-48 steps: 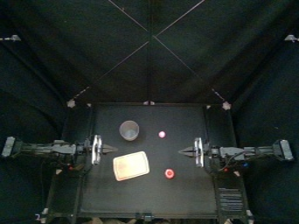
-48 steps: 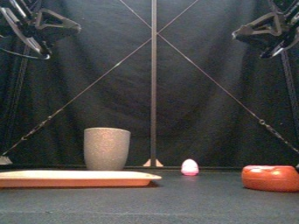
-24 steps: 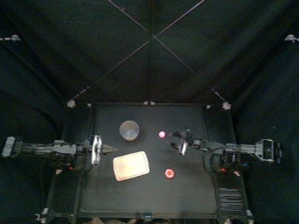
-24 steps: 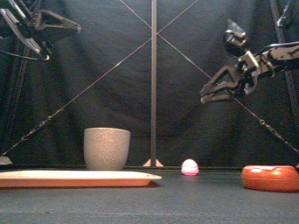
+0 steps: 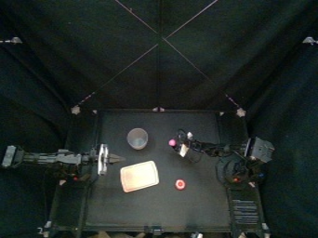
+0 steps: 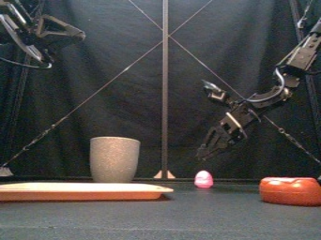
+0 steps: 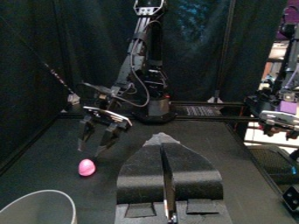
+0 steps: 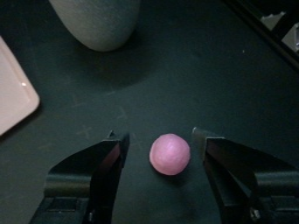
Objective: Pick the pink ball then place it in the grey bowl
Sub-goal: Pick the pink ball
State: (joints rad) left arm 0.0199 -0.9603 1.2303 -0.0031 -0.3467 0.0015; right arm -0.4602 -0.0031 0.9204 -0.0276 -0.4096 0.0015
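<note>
Reach-for-the-ball step in hand, judging by the pose. Right end effector [image 6: 205, 152] hovering with jaws spread wide, gripping nothing. Pink ball [image 6: 204, 178] straight beneath it on the desk [image 5: 199, 200], apart from the tips, not yet touched. From the right wrist view, ball [image 8: 170, 154] sitting nicely between the lines of the two open jaws, a shade nearer one than the other.

Next move, most likely: straight down until the jaws bracket the ball, then a gentle close. Calls for care, since a round thing may roll off at a nudge from one finger. Then up, and across to the bowl.

Grey bowl [image 6: 114, 158] standing upright past the ball on the side away from the right end effector's arm, near but clear of it. Nothing to be seen inside from above [image 5: 138, 138], though the view is small. Pink tray [image 5: 139, 175] lying flat, further from that end effector than the bowl and nearer the desk's front, looking bare. Red toy [image 6: 291, 190] resting on the desk back on the arm's own side, well apart from the ball, in no container.

Left end effector [image 7: 165, 153] parked far off at its own edge of the desk, jaws pressed together on nothing.
</note>
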